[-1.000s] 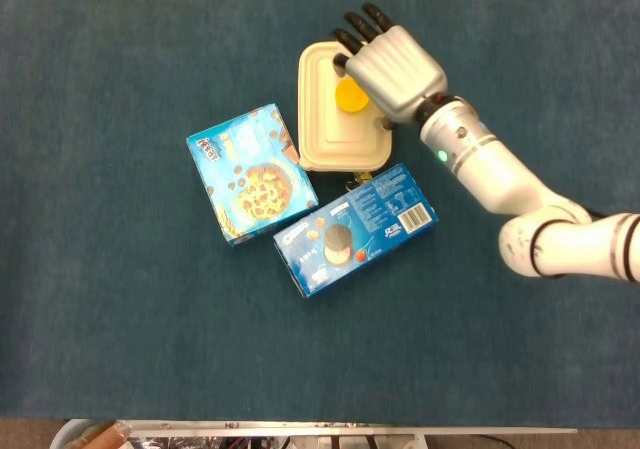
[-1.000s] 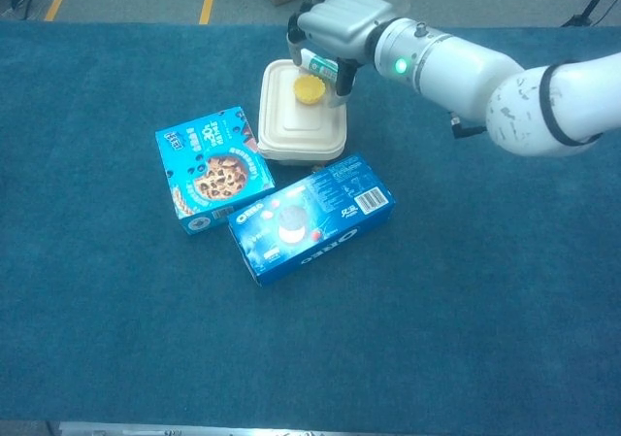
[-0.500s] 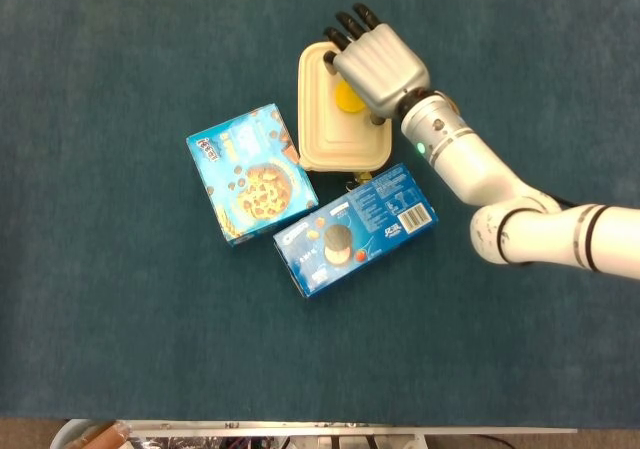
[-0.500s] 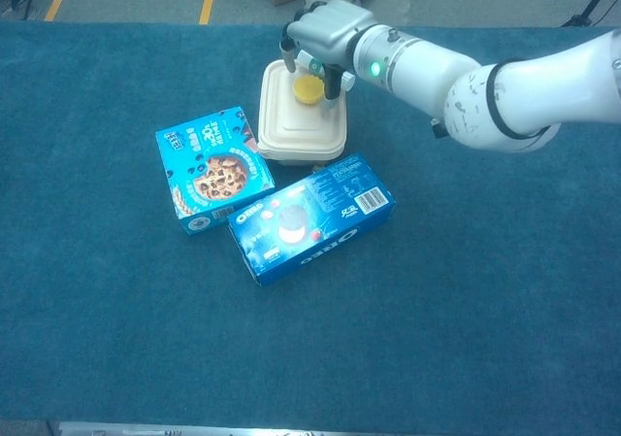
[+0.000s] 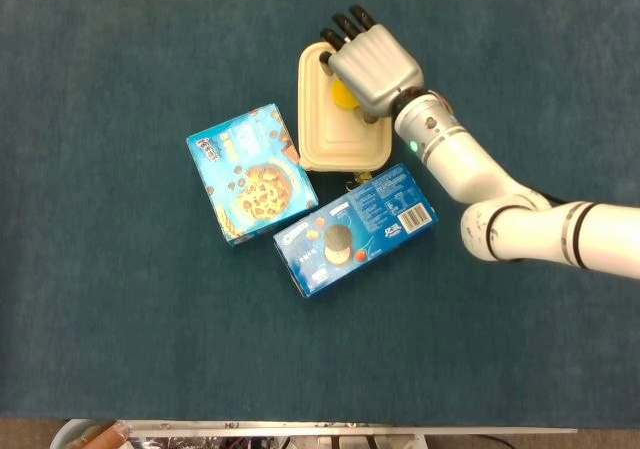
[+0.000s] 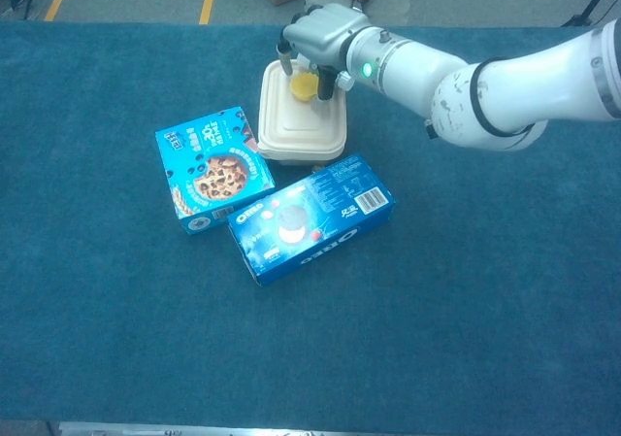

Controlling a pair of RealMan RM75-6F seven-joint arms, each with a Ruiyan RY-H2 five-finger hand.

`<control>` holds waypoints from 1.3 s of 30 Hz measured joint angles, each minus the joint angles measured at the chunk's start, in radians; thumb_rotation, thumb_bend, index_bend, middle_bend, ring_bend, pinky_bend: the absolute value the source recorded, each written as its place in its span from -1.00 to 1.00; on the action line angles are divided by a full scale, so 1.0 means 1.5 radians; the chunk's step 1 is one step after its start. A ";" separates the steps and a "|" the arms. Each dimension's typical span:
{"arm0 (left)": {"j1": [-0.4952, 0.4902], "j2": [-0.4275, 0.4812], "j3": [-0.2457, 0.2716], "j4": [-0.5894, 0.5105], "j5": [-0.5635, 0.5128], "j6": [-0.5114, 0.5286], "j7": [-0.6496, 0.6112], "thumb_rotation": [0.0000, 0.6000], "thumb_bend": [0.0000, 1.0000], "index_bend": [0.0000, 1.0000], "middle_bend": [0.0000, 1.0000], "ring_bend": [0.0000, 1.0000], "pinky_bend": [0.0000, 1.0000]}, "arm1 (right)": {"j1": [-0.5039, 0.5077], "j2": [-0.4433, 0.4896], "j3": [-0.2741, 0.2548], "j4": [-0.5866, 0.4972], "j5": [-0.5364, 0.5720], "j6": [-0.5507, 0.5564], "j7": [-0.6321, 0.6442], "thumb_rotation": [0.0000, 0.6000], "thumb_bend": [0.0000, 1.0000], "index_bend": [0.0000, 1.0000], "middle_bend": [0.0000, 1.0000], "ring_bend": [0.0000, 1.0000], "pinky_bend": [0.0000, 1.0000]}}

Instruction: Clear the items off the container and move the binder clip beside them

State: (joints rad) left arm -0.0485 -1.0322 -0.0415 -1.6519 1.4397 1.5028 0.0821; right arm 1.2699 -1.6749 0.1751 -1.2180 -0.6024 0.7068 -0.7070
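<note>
A cream lidded container [image 5: 328,134] [image 6: 296,130] stands at the far middle of the table. On its lid rests a small round yellow item [image 5: 340,97] [image 6: 303,87]. My right hand [image 5: 372,64] [image 6: 316,34] hovers low over that item, palm down, dark fingertips reaching past the container's far edge, with fingers on either side of the item. No grip on it shows. A small dark and yellow thing [image 5: 352,177] peeks out between the container and the Oreo box; it is too small to name. My left hand is out of both views.
A blue cookie box [image 5: 250,174] [image 6: 212,169] lies left of the container, and a blue Oreo box [image 5: 355,229] [image 6: 310,218] lies in front of it, both touching or nearly touching it. The teal cloth runs open to the right and front.
My right hand has shifted left and lower, and now covers only part of the yellow item. A white tube seen under it a second ago is still partly visible.
</note>
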 measured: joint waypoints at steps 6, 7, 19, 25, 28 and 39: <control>0.001 -0.002 -0.001 0.005 -0.002 -0.001 -0.005 1.00 -0.22 -0.63 -0.72 -0.81 -0.91 | 0.007 -0.006 -0.009 0.004 0.009 0.001 -0.004 1.00 -0.55 -0.26 -0.66 -1.00 -1.00; 0.001 -0.002 -0.001 0.006 -0.002 -0.001 -0.006 1.00 -0.22 -0.63 -0.72 -0.81 -0.91 | 0.008 -0.007 -0.010 0.005 0.010 0.001 -0.004 1.00 -0.55 -0.24 -0.66 -1.00 -1.00; 0.001 -0.007 -0.003 0.016 -0.001 -0.003 -0.013 1.00 -0.21 -0.63 -0.72 -0.81 -0.91 | 0.011 -0.010 -0.018 0.009 0.015 0.008 0.000 1.00 -0.46 -0.06 -0.60 -1.00 -1.00; 0.000 -0.007 -0.004 0.018 -0.002 -0.004 -0.012 1.00 -0.21 -0.63 -0.73 -0.81 -0.91 | 0.012 -0.011 -0.014 0.011 0.012 0.008 0.010 1.00 -0.41 0.02 -0.54 -1.00 -1.00; 0.000 -0.007 -0.004 0.017 -0.003 -0.004 -0.011 1.00 -0.21 -0.63 -0.72 -0.81 -0.91 | 0.010 -0.008 -0.011 0.006 0.003 0.009 0.021 1.00 -0.41 0.03 -0.53 -1.00 -1.00; -0.001 -0.006 -0.005 0.019 0.000 -0.006 -0.014 1.00 -0.21 -0.63 -0.73 -0.81 -0.91 | -0.019 0.063 -0.005 -0.094 -0.050 0.038 0.058 1.00 -0.41 0.04 -0.52 -0.99 -1.00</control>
State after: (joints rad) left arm -0.0501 -1.0414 -0.0490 -1.6228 1.4394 1.4939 0.0606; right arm 1.2407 -1.5804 0.1670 -1.3595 -0.6772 0.7634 -0.6198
